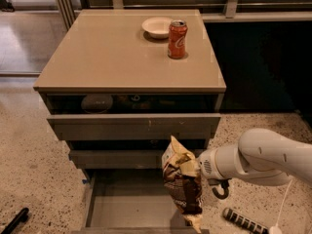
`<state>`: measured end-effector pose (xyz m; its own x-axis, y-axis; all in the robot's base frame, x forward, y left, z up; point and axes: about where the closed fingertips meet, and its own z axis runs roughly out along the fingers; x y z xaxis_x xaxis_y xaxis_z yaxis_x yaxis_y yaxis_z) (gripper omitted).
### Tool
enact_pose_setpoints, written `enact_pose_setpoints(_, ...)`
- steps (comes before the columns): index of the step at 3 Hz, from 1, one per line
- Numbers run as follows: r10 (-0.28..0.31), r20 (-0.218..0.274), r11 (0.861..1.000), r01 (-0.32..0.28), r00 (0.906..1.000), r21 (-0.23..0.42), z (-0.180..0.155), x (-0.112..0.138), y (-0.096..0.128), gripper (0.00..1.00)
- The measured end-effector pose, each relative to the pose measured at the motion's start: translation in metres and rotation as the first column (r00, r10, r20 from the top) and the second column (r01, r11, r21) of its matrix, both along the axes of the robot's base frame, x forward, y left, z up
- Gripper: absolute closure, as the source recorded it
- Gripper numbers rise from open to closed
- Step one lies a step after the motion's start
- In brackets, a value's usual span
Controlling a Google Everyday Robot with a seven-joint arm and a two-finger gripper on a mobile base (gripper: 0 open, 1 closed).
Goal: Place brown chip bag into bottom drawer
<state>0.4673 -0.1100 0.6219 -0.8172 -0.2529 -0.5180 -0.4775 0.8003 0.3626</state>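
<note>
Brown and crinkly: the brown chip bag (pixel 183 191), a glossy dark-brown snack bag with cream-yellow crimped ends; hanging long side down in the lower middle of the frame, slightly tilted; upper end in front of the middle drawer, lower end over the front right corner of the open tray.
Gripper: the gripper (pixel 195 165) at the end of a thick white robot arm (pixel 265 155) that comes in from the right edge; clamped on the upper right side of the bag and mostly in view beside it.
Bottom drawer: the bottom drawer (pixel 124 206), a shallow grey tray with thin sides, pulled out toward the lower edge of the frame; flat grey floor visible left of the bag; bag above it, touching or not cannot be told.
Upper drawers: two grey drawer fronts (pixel 131 126) higher up; a dark gap over the top one, with dim shapes inside.
Cabinet top: flat beige cabinet top (pixel 112 57) across the upper middle.
On the top: red soda can (pixel 177 39) upright near the back right; shallow white bowl (pixel 157 27) just beside it, toward the upper left.
Under the arm: small dark hook (pixel 220 191) hanging below the wrist.
Floor: speckled terrazzo floor (pixel 29 169); black ribbed stick (pixel 242 221) at the lower right; black rod (pixel 14 221) in the lower left corner.
</note>
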Motion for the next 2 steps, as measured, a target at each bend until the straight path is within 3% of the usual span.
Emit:
enact_pose_setpoints(1, -0.008, 0.001, 1.000, 0.008, 1.0000, 0.026, -0.005, -0.006, 0.000, 1.00)
enact_pose_setpoints(2, 0.016, -0.049, 1.000, -0.014, 0.9987, 0.028, -0.024, -0.022, 0.016, 1.00)
